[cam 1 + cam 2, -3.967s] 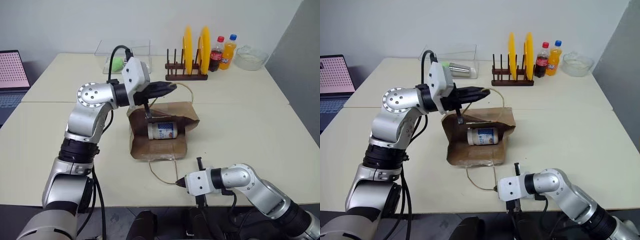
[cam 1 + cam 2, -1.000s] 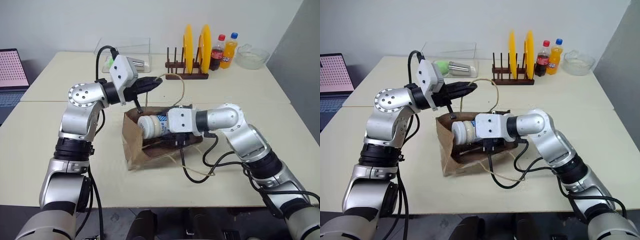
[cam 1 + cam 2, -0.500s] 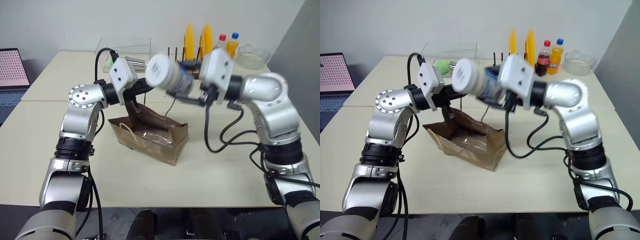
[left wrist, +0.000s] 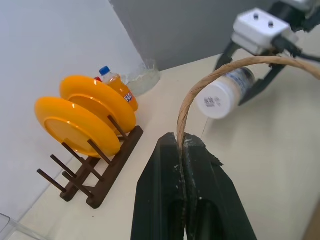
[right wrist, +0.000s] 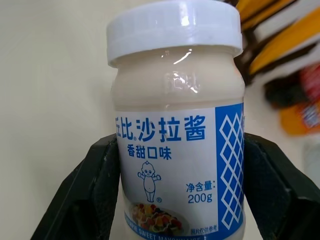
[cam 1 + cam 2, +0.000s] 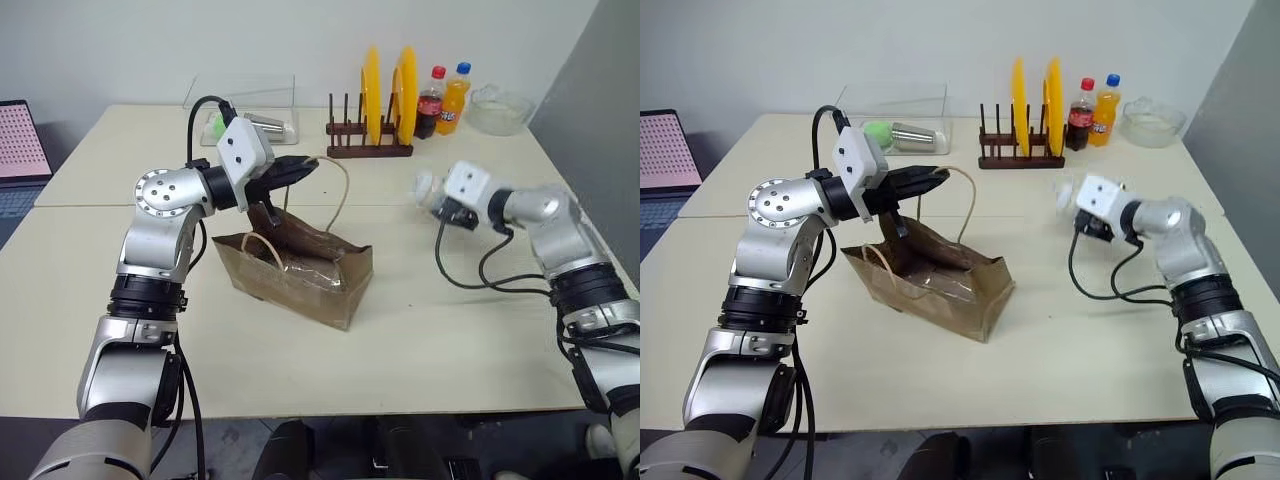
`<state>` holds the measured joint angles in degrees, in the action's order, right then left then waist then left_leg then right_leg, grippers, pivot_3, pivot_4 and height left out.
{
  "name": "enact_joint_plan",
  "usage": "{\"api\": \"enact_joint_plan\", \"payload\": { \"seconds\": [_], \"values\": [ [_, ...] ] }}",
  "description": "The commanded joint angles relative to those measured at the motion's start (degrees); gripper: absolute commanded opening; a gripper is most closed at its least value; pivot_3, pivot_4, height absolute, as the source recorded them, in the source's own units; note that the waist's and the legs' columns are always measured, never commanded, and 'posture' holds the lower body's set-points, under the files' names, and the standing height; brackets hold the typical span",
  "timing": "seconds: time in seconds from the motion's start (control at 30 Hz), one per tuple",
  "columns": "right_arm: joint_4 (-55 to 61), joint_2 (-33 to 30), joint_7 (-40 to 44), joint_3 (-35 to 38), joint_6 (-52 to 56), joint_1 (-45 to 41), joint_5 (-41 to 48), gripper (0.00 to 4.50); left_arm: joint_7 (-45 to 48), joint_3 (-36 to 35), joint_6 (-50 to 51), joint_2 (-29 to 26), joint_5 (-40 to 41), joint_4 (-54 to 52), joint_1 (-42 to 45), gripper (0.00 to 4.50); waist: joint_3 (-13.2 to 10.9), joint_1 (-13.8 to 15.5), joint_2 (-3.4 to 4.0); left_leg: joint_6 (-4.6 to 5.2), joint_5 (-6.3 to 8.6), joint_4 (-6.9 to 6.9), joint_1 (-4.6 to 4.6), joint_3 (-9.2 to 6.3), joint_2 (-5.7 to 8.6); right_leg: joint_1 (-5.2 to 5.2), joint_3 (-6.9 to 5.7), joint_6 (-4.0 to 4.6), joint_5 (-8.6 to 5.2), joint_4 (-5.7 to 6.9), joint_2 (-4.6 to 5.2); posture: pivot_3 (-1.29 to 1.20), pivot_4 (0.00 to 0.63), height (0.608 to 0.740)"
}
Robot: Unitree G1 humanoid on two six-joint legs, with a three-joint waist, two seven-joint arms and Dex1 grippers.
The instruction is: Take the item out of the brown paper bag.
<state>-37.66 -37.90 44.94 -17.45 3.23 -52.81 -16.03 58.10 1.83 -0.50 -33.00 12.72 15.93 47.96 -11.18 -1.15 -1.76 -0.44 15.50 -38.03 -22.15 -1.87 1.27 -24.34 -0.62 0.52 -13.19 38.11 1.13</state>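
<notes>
The item [image 6: 428, 190], a small white bottle with a blue-and-white label [image 5: 177, 135], is held off the table, out to the right of the brown paper bag [image 6: 300, 275]. My right gripper [image 6: 440, 202] is shut on it, one black finger [image 5: 85, 200] on each side of the label. The bag stands slanted at the table's middle. My left gripper [image 6: 305, 166] is shut on one tan loop handle [image 6: 343, 190] above it, the cord pinched between the fingers [image 4: 170, 200]. The other handle [image 6: 262, 247] droops at the bag's left end.
A wooden rack with yellow plates [image 6: 372, 140] stands behind the bag, with a cola bottle [image 6: 430, 100], an orange soda bottle [image 6: 455, 97] and a glass bowl [image 6: 497, 110] to its right. A clear box [image 6: 240, 110] sits at back left, and a laptop [image 6: 15, 140] at far left. My right arm's cable [image 6: 470, 280] loops over the table.
My right gripper drew the bottle out of the bag's mouth, lifted it high, then swung it right and down. The bag went from lying open to standing slanted. The left gripper moved a little to the left.
</notes>
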Motion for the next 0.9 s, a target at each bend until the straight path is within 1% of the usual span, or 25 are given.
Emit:
{"api": "enact_joint_plan", "payload": {
  "seconds": [0.03, 0.27, 0.3, 0.37, 0.47, 0.53, 0.67, 0.77, 0.9],
  "values": [
    [-6.2, 0.2, 0.8, -1.8, -6.1, -5.2, -2.9, 3.03, -0.6, -1.5, -0.6, -0.9, 0.2, -3.0, 0.0, 0.0, 0.0, -0.4, 0.0, 0.0, 0.0, 0.0, 0.0, 0.04, -0.01, -0.01, 0.02, 0.0, 0.0, 0.0, 0.01, 0.0, 0.15, 0.74],
    [-16.6, 2.1, 3.1, -2.6, -9.0, -8.8, -3.7, 3.03, -1.3, -1.7, -0.1, -1.1, 0.3, -4.3, -1.0, 0.0, 0.0, -0.6, 0.0, 0.0, 0.0, -0.01, 0.01, 0.11, -0.05, 0.0, 0.03, -0.01, 0.0, 0.02, 0.01, 0.0, 0.15, 0.74],
    [-17.4, 2.3, 3.2, -2.4, -9.1, -9.1, -3.6, 3.75, -1.4, -1.7, 0.0, -1.1, 0.3, -4.4, -1.1, 0.0, 0.0, -0.5, 0.0, 0.0, 0.0, -0.02, 0.01, 0.1, -0.05, 0.02, 0.02, -0.01, 0.01, 0.01, 0.0, 0.0, 0.15, 0.74],
    [-18.7, 2.4, 3.3, -2.6, -9.8, -9.6, -3.9, 4.42, -1.5, -1.6, 0.0, -1.1, 0.3, -4.5, -1.1, 0.0, 0.0, -0.5, 0.0, 0.0, 0.0, -0.03, 0.04, 0.1, -0.05, 0.05, 0.03, -0.01, 0.01, 0.01, 0.01, 0.0, 0.15, 0.74],
    [-19.5, 2.4, 3.6, -2.4, -10.3, -9.9, -3.8, 4.47, -1.7, -1.5, 0.0, -1.1, 0.4, -4.6, -1.2, 0.0, 0.0, -0.5, 0.0, 0.0, 0.0, -0.03, 0.06, 0.11, -0.05, 0.06, 0.03, -0.01, 0.01, 0.02, 0.01, 0.0, 0.15, 0.74],
    [-18.6, 2.0, 5.5, -1.6, -10.0, -9.7, -2.6, 4.47, -1.8, -1.4, 0.1, -1.0, 0.4, -4.7, -1.3, 0.0, 0.0, -0.5, 0.0, 0.0, 0.0, -0.03, 0.06, 0.11, -0.05, 0.05, 0.03, -0.01, 0.01, 0.03, 0.01, 0.0, 0.15, 0.74],
    [-9.4, -0.7, 11.2, 2.1, -7.5, -7.6, 1.9, 4.47, -2.4, -1.7, 0.6, -0.7, 0.6, -4.3, -1.0, 0.0, 0.0, -0.5, 0.0, 0.0, 0.0, -0.03, 0.05, 0.1, -0.05, 0.05, 0.03, -0.01, 0.01, 0.03, 0.01, 0.0, 0.15, 0.74],
    [3.8, -3.9, 14.8, 6.0, -1.1, -3.7, 6.1, 4.47, -3.5, -2.0, 0.8, -0.4, 0.5, -3.6, -0.5, 0.0, 0.0, -0.3, 0.0, 0.0, 0.0, -0.03, 0.03, 0.05, -0.05, 0.05, 0.0, -0.01, 0.01, 0.02, 0.01, 0.0, 0.15, 0.74],
    [23.7, -7.3, 16.4, 12.6, 10.4, 3.5, 12.4, 4.47, -4.6, -2.0, 0.8, -0.2, 0.1, -2.6, -0.1, 0.0, 0.0, 0.0, 0.0, 0.01, 0.01, -0.04, 0.01, -0.02, -0.04, 0.06, -0.06, -0.02, 0.01, 0.02, 0.02, 0.0, 0.15, 0.74]
  ]
}}
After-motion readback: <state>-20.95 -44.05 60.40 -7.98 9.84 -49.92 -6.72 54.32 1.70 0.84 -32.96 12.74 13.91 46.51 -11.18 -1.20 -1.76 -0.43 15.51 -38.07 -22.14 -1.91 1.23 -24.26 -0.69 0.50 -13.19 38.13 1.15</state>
